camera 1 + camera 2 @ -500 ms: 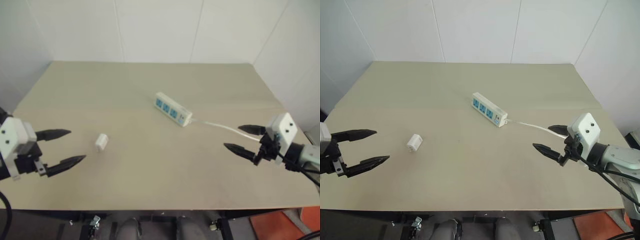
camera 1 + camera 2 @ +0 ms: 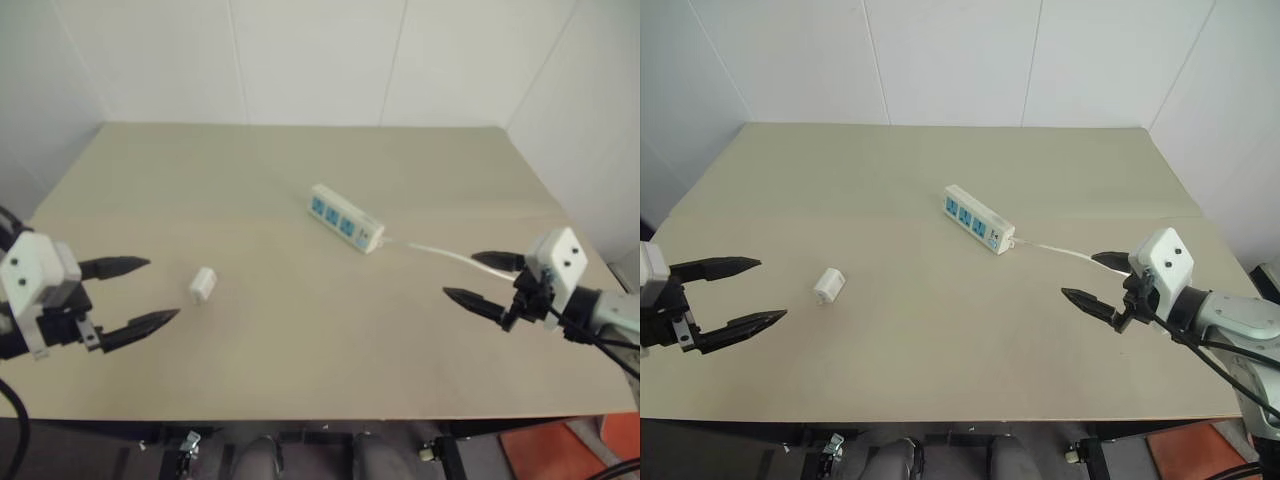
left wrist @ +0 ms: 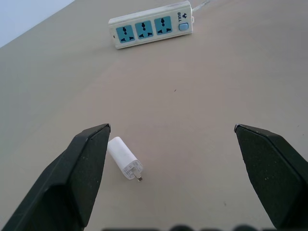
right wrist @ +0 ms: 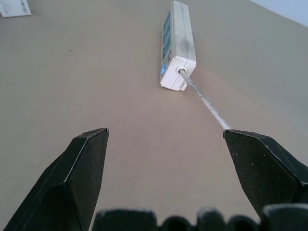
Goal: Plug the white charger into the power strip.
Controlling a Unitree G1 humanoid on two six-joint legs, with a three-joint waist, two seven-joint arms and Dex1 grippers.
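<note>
Ahead of both grippers' wide-spread, empty jaws, the table [image 2: 940, 380] was seen; the power strip [image 2: 978, 219] was laid well beyond the right gripper [image 2: 1097, 280], and the white charger [image 2: 828, 285] was left unplugged just past the left gripper [image 2: 756, 292]
</note>
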